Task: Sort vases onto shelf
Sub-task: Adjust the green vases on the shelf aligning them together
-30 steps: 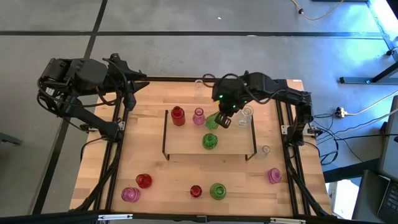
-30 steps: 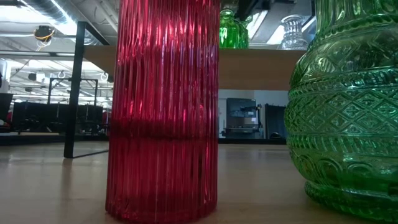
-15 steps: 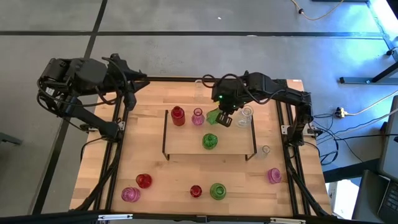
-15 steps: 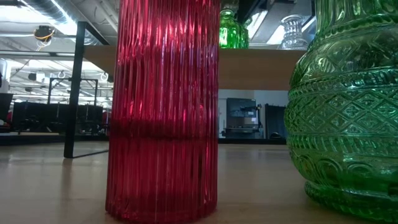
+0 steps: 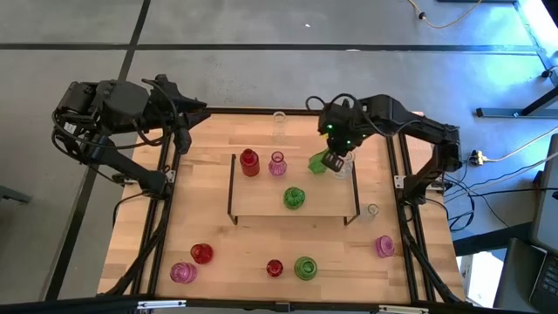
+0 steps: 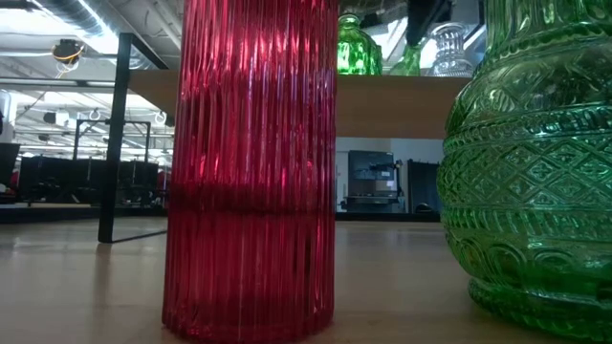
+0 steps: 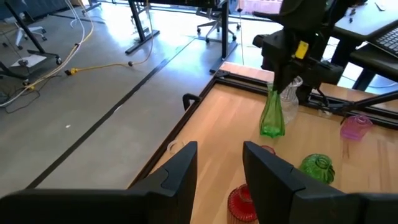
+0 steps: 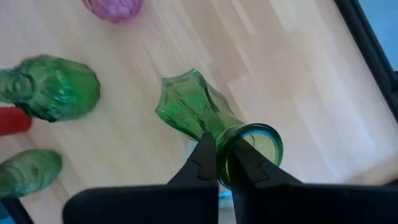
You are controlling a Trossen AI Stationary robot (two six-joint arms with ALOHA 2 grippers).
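Gripping the slender green glass bottle-shaped vase by its rim, your right gripper hangs it over the low light-wood shelf's far edge, so next lower it upright and let go.
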